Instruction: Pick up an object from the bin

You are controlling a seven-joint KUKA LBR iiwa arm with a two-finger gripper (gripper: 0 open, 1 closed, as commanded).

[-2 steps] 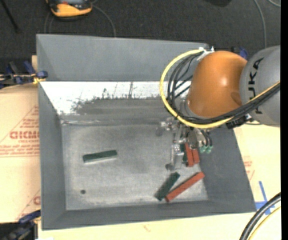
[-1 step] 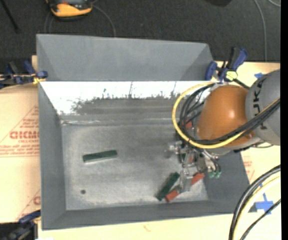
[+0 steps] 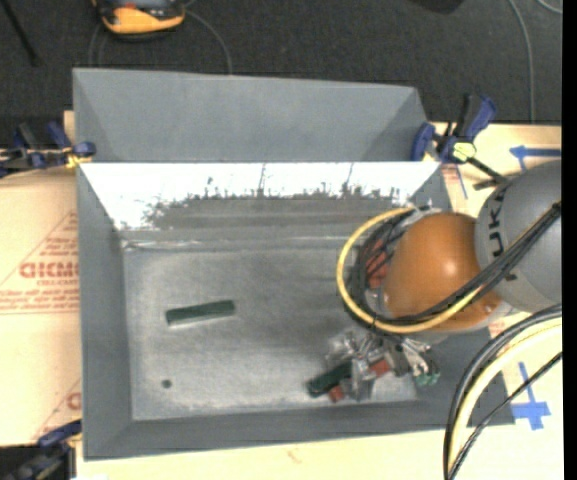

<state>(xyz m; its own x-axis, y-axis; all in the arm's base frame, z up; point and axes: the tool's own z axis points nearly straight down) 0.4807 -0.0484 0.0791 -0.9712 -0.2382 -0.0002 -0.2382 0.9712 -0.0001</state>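
Orange-covered wrist (image 3: 438,263) rides highest, well right of the green bar (image 3: 200,313). That bar lies flat, alone on the bin (image 3: 268,268) floor. Right of it and lower, the gripper (image 3: 360,370) is at a small dark-green piece (image 3: 323,383); its opening cannot be told. Centre on that piece, then lift straight.

The dark object (image 3: 326,382) beneath the claw (image 3: 368,361) is unidentifiable.

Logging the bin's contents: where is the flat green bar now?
In the camera view the green bar lies flat on the floor of the bin, left of centre, apart from the gripper at lower right.
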